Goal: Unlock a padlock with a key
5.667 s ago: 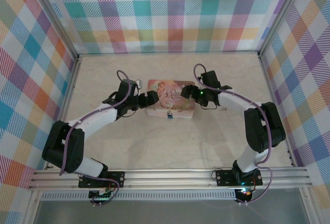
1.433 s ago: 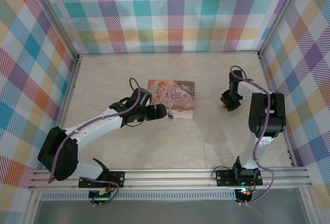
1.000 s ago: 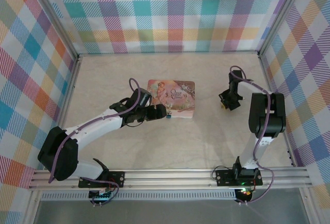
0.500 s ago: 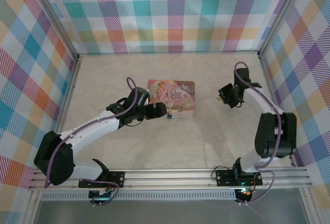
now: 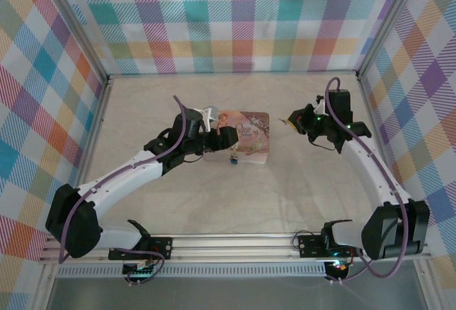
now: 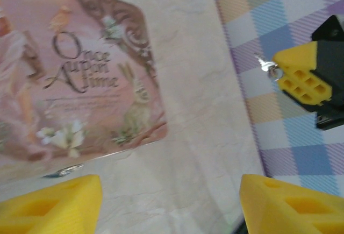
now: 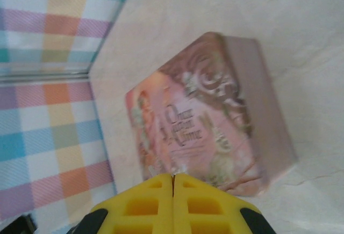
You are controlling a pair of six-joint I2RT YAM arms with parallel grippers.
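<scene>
Leaves the padlock (image 5: 233, 159) hanging at the front edge of the tin (image 5: 246, 128), mid-worktop (image 5: 285, 196), near but not between the released left jaws, apparently raised to take the key. Carries the key (image 6: 265, 63) clenched in the right jaws, tip poking clear, off to the tin's right and well apart from the padlock, probably for handing over to the left jaws.
</scene>
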